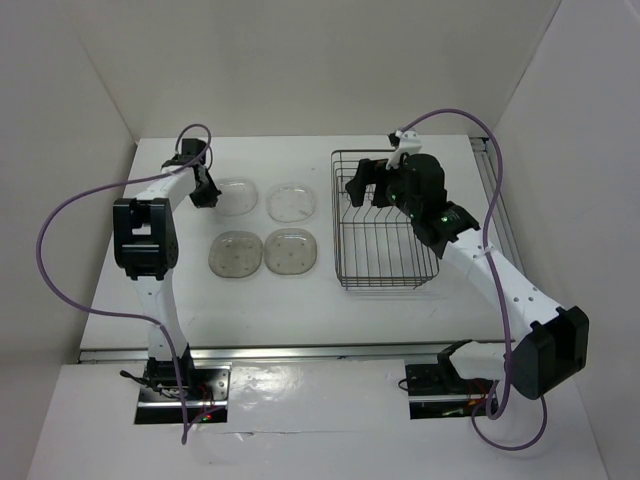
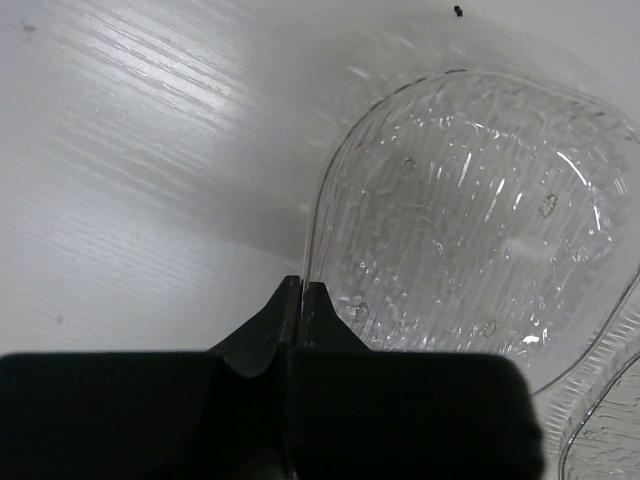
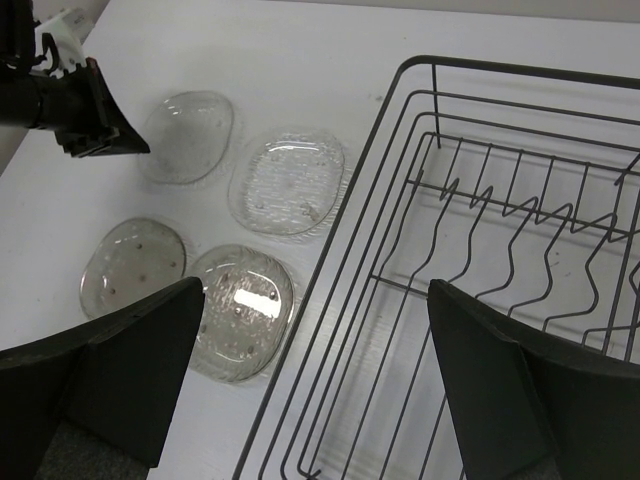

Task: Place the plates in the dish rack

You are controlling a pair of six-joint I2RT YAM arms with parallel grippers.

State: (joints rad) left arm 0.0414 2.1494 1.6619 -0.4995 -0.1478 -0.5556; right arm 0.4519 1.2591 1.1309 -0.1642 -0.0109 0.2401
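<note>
Four see-through plates lie in a square on the white table: a far-left clear plate (image 1: 237, 196), a far-right clear plate (image 1: 292, 202), a near-left smoky plate (image 1: 235, 254) and a near-right smoky plate (image 1: 291, 250). My left gripper (image 1: 205, 190) is at the far-left plate's left edge. In the left wrist view the gripper (image 2: 301, 285) is shut, with that plate's (image 2: 470, 220) rim running in between the tips. The dish rack (image 1: 385, 285) stands to the right and holds nothing. My right gripper (image 1: 362, 190) hovers wide open over the rack's far left part (image 3: 318, 300).
White walls close in the table at the back and both sides. The rack's upright prongs (image 3: 520, 215) run across its floor. A purple cable loops from each arm. The near-left plate's corner (image 2: 610, 440) shows in the left wrist view.
</note>
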